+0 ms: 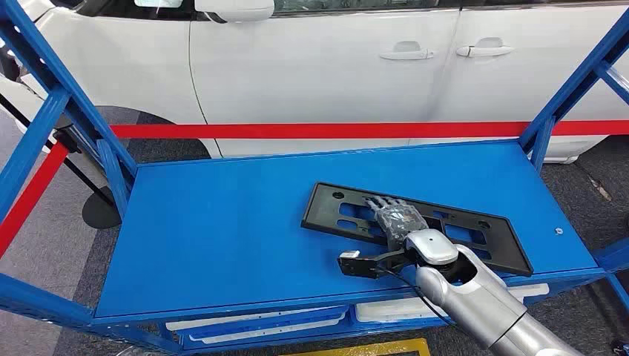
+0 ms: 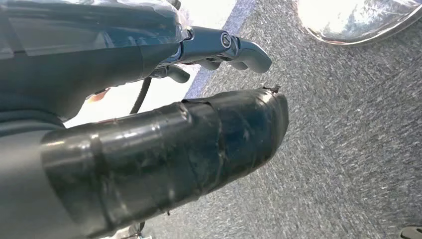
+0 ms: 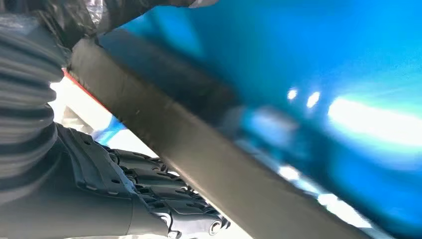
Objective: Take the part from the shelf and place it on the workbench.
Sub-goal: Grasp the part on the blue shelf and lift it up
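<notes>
Here the head view looks down on a blue shelf surface (image 1: 222, 222) framed by blue steel uprights (image 1: 44, 126), cut off at the picture's top on both sides. Beyond the shelf stands a white car (image 1: 334, 67), visible from the door handles down, with a red barrier tape (image 1: 297, 130) stretched across in front of it. A second red strip runs diagonally at the far left, partly hidden behind the left upright.

Right of centre, a flat black plastic part (image 1: 348, 211) with rectangular cut-outs lies on the shelf surface, angled so that its right end sits nearer the front edge. The right hand (image 1: 397, 216) grips the part near its middle, fingers extended away from the robot. Its thumb is hidden in this view. In the right wrist view, the part's edge (image 3: 209, 164) passes as a dark band between the thumb side and the dark fingers (image 3: 164, 199), so the hand grips the part across its edge. The image is blurred and the fingertips are hard to resolve.

The left hand (image 2: 214, 50) appears in the left wrist view above grey carpet floor (image 2: 338, 149). A dark taped thumb (image 2: 199, 144) lies in front of the fingers, which are open and holding nothing.
</notes>
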You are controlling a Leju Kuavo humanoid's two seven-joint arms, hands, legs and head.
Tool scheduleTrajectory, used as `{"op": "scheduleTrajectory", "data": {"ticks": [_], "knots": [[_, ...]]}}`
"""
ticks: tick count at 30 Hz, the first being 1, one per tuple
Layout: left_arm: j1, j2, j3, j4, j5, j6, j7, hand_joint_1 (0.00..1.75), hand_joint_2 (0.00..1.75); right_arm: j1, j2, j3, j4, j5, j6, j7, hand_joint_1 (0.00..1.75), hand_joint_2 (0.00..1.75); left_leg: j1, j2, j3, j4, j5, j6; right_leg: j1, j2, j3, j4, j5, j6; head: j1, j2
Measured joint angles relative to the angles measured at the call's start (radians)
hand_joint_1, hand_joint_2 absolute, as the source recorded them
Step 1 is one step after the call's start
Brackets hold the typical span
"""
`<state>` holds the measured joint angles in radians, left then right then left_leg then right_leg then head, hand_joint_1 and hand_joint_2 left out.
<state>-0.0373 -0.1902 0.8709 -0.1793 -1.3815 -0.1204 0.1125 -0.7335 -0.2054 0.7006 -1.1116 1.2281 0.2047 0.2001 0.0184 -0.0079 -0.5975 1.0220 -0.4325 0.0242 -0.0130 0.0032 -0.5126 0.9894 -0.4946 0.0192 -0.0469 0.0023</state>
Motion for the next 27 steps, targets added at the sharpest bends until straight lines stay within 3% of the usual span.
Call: {"op": "scheduleTrajectory", "data": {"ticks": [1,2,3,4,12,26,27], "knots": [[0.000,0.000,0.000,0.000,0.000,0.001,0.000,0.00,0.00,0.004,-0.002,-0.001,0.000,0.015,-0.013,0.010,1.05,1.75,0.000,0.000,0.000,0.000,0.000,0.000,0.000,0.000,0.000,0.000,0.000,0.000,0.000,0.000],[0.000,0.000,0.001,0.000,0.000,0.003,0.001,0.00,0.00,0.010,-0.004,-0.004,0.000,0.030,-0.026,0.017,1.23,1.75,0.000,0.000,0.000,0.000,0.000,0.000,0.000,0.000,0.000,0.000,0.000,0.000,0.000,0.000],[0.001,0.000,0.001,0.000,0.000,0.006,0.003,0.00,0.00,0.021,-0.008,-0.011,-0.001,0.058,-0.049,0.032,1.66,1.75,0.000,0.000,0.000,0.000,0.000,0.000,0.000,0.000,0.000,0.000,0.000,0.000,0.000,0.000],[0.001,0.000,0.002,0.000,0.000,0.009,0.006,0.00,0.00,0.035,-0.010,-0.023,-0.003,0.083,-0.067,0.042,1.75,1.75,0.000,0.000,0.000,0.000,0.000,0.000,0.000,0.000,0.000,0.000,0.000,0.000,0.000,0.000],[0.002,-0.001,0.009,0.000,0.000,0.017,0.017,0.00,0.00,0.148,-0.017,-0.148,-0.075,0.140,-0.111,0.054,1.75,1.75,0.000,0.000,-0.001,0.000,0.000,0.000,0.000,0.000,0.001,0.000,0.000,0.000,0.000,0.000],[0.001,-0.002,0.010,0.000,0.007,0.020,0.019,0.00,0.00,0.203,-0.014,-0.192,-0.133,0.143,-0.097,0.021,1.75,1.75,0.000,0.000,-0.001,0.000,-0.001,-0.001,0.000,0.000,0.000,0.001,-0.001,0.001,0.000,0.000],[0.001,-0.002,0.010,0.000,0.007,0.020,0.019,0.00,0.44,0.204,-0.013,-0.194,-0.134,0.141,-0.097,0.020,1.75,1.75,0.000,0.000,-0.001,0.000,-0.001,-0.001,0.000,0.000,0.000,0.001,-0.001,0.001,0.000,0.000]]}}
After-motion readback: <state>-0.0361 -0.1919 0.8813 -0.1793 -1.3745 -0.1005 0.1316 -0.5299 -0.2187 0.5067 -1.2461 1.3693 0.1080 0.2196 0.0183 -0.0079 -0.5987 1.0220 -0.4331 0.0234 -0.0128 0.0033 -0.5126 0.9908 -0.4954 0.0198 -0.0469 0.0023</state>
